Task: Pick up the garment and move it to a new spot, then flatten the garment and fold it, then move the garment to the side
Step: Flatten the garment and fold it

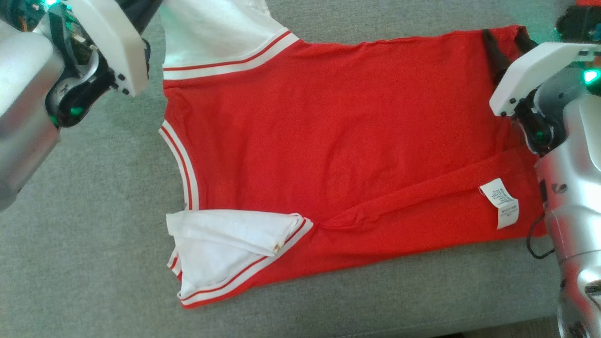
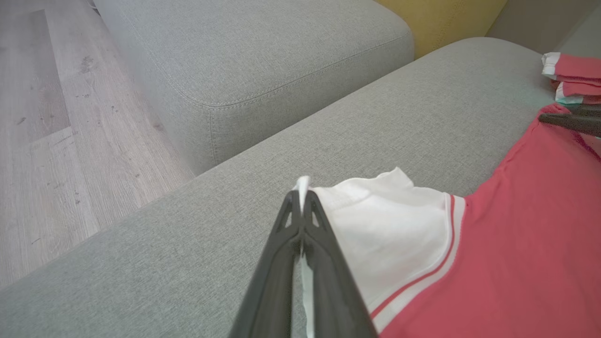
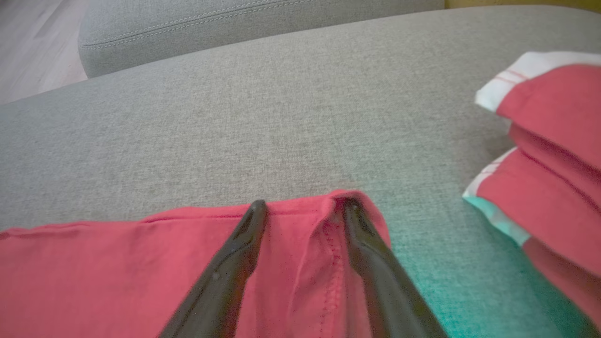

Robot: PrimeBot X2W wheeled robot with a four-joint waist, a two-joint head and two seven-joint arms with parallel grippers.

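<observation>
Left jaws shut on far-left white sleeve (image 2: 375, 225) | right jaws apart, straddling far-right hem corner (image 3: 307, 225) | shirt (image 1: 328, 141): light, limp; judged best held at corners

Bright even light, soft shadows; teal glow patches; wrist views soft.

Soft matt cloth garment (image 1: 338, 141); coarse woven sofa (image 1: 94, 234); worn wood floor (image 2: 47, 141).
</observation>
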